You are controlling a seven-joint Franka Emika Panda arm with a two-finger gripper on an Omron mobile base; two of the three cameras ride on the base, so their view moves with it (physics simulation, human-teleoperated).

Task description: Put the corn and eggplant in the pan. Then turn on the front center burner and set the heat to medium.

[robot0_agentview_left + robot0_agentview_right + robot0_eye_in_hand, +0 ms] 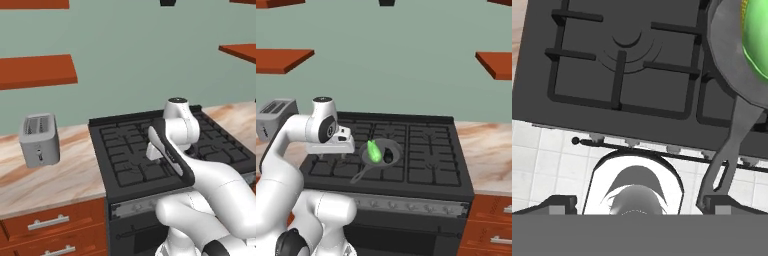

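Hand view crops the corn [756, 35] and pan [732, 60]; claw [637, 204] apparently spread, tips barely visible.

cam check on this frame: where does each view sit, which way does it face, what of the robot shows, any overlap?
Left base view: behind the arm on its left, facing forward and down at the stove and toaster; white arm fills the lower right.
Right base view: behind on the right, facing the stove; arm at lower left, open gripper beside the pan holding the corn and eggplant.
Hand view: on the hand, looking straight down at the grate and knobs.
Shared: right base and hand views both show pan and corn.
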